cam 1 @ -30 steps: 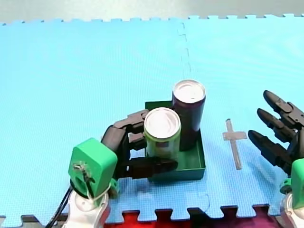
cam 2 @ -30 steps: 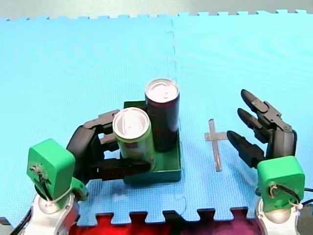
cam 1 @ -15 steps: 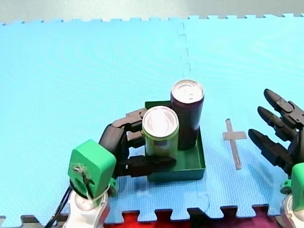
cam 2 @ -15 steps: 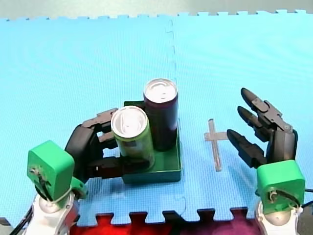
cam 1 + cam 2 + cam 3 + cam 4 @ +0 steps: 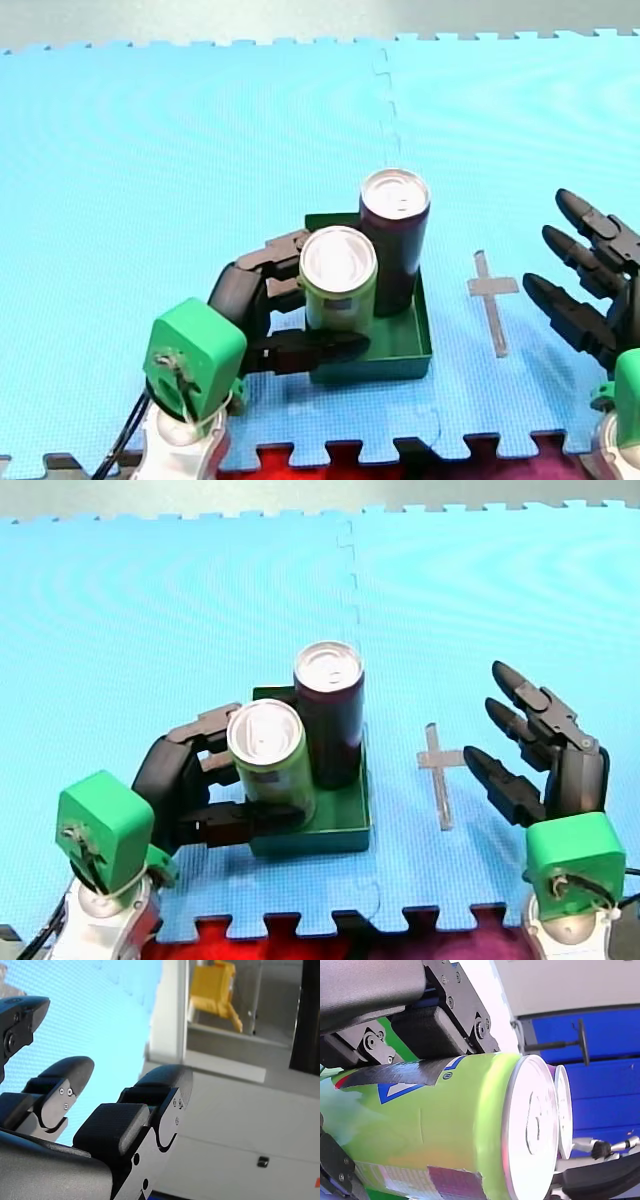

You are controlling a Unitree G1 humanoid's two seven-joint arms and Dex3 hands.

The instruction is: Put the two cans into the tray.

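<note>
L hand is closed round the green can; can stands upright in the tray's near-left corner, just beside the purple can at the tray's back; R hand, empty and unclenched, is well right of the tray. Prob. the release step; ease the fingers off evenly, then draw the hand straight away from the tray w/o nudging either can or catching the rim.

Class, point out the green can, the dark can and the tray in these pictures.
green can (image 5: 339, 262), first head view, on its silver lid; the left hand (image 5: 255, 300) grips it.
dark can (image 5: 394, 193), first head view, on its silver lid.
tray (image 5: 402, 341), first head view, on its bare floor.
</note>
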